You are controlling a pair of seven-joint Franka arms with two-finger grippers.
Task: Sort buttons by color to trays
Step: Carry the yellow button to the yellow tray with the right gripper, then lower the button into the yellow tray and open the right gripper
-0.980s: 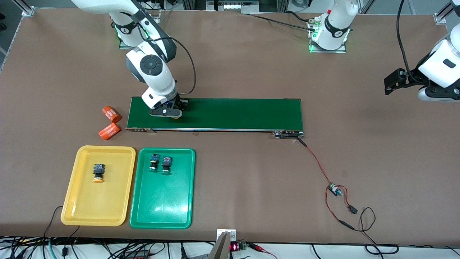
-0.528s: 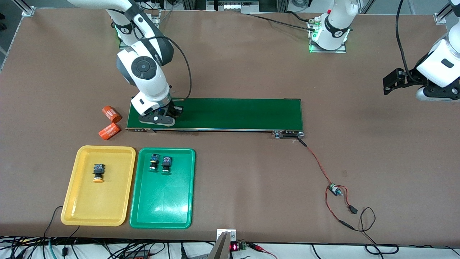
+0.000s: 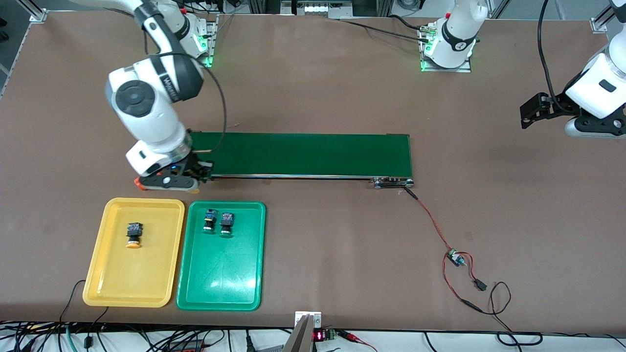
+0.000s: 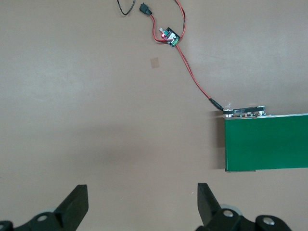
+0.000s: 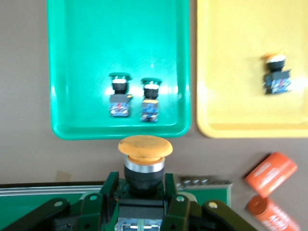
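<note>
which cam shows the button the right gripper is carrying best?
Right wrist view. The yellow-capped button fills the foreground, clamped in the right gripper, cap toward the green tray and yellow tray. In the front view the right gripper hides the button. The left wrist view does not show it.

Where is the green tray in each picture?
Front view: the green tray lies beside the yellow tray, nearer the camera than the conveyor belt.
Left wrist view: not in it.
Right wrist view: the green tray shows past the yellow-capped button in the right claw.
Shared landmark: the belt.
</note>
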